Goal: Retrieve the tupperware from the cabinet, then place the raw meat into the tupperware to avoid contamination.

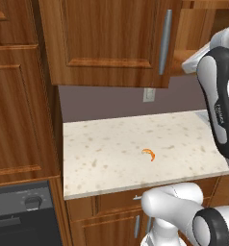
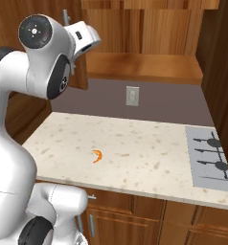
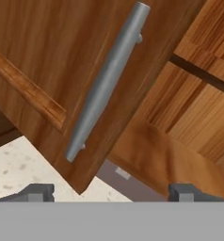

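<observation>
Lettering runs down the dark panel of the arm in the left base view, but it is too small to read with confidence. No other writing is legible.

One cabinet hangs above the surface, and its door is swung partly out, with the lighter wood inside visible past its edge. One long silver handle runs down that door. The tool is released: its two dark tips stand wide apart at the bottom of the hand view, clasping nothing, with the handle above them and apart from them.

One piece of meat, small, orange and crescent shaped, lies alone on the speckled surface, near its middle and well below the cabinet.

One wall outlet sits on the grey backsplash. In the right base view two burners of a stovetop show at the right end of the surface. A dark oven with one knob sits at lower left in the left base view. Below the surface are drawer fronts with short silver handles.
</observation>
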